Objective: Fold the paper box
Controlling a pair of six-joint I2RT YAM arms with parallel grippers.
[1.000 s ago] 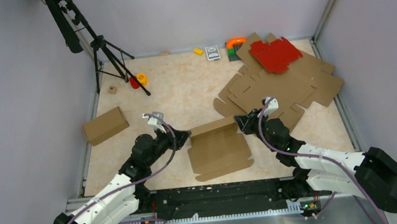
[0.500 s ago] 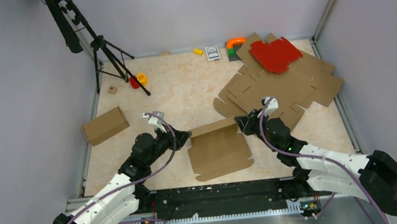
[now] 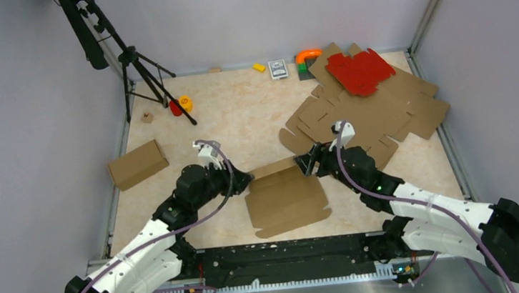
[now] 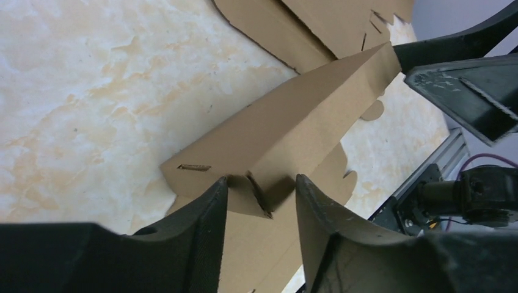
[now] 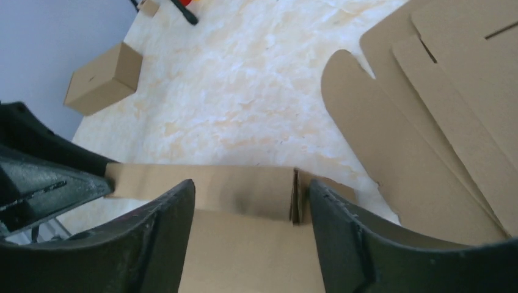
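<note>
The paper box lies half folded at the table's near middle, its rear wall raised. My left gripper is at the wall's left end. In the left wrist view this gripper is open, a small corner flap standing loose in the gap. My right gripper is at the wall's right end. In the right wrist view it is open wide over the box floor, with the wall and its folded end tab between the fingertips.
A stack of flat brown die-cut sheets lies right of the box, with a red die-cut sheet on top. A small closed cardboard box sits at the left. A tripod and small items stand at the back.
Both grippers have opened and let go of the rear wall's ends. The right gripper has shifted a little left and away from me; the left one has edged forward.
</note>
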